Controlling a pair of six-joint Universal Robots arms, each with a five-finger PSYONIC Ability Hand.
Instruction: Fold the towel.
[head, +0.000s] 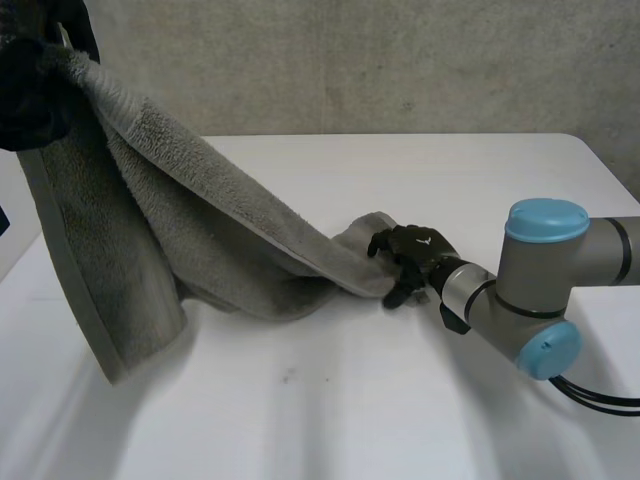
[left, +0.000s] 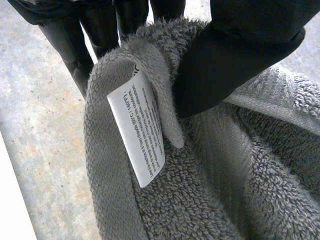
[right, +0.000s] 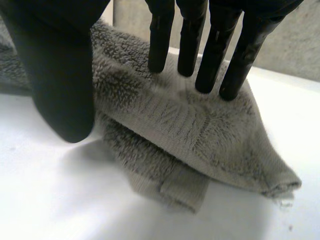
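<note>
Head view: my left robot hand (head: 30, 95) pinches one corner of the grey terry towel (head: 150, 200) aloft. Its length slopes down to my right robot hand (head: 415, 258), whose straight fingers press the other end onto the white bench (head: 330, 400).

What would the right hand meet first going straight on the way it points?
The towel: the right hand points into the towel's end on the table, fingertips seemingly on it. Nothing lies between, though contact is hard to confirm.
</note>
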